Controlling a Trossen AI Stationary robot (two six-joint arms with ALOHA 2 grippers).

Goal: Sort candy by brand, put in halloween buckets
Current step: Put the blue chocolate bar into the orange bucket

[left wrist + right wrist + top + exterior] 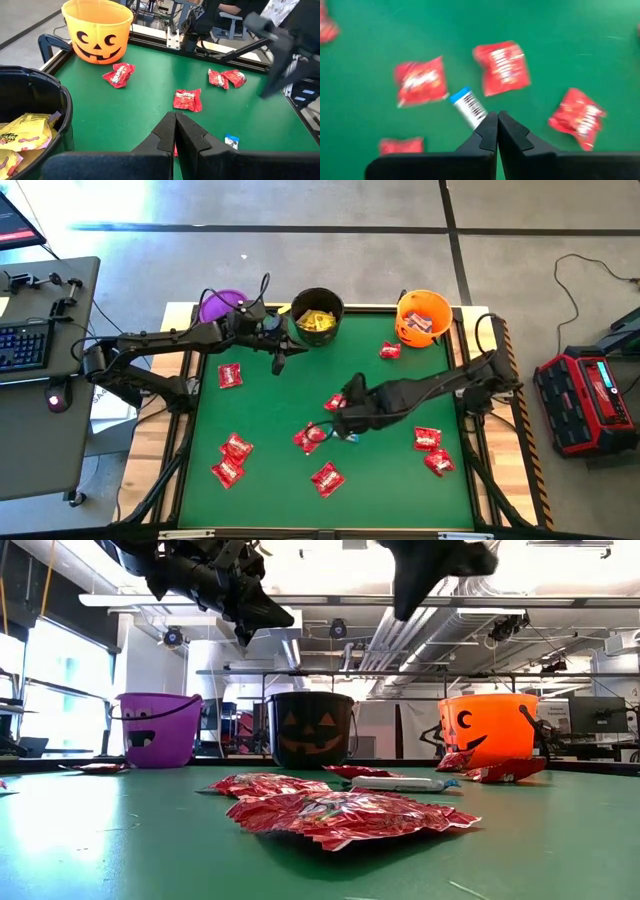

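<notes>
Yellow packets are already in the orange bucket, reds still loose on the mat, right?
Not quite: the yellow packets are in the black bucket, not the orange one, as the high view shows. The reds are still loose on the mat.

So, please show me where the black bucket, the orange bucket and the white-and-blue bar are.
black bucket (318,303): high view, on its rim at the far side.
orange bucket (100,40): left wrist view, on its face pattern.
white-and-blue bar (468,105): right wrist view, on the wrapper's middle.
</notes>
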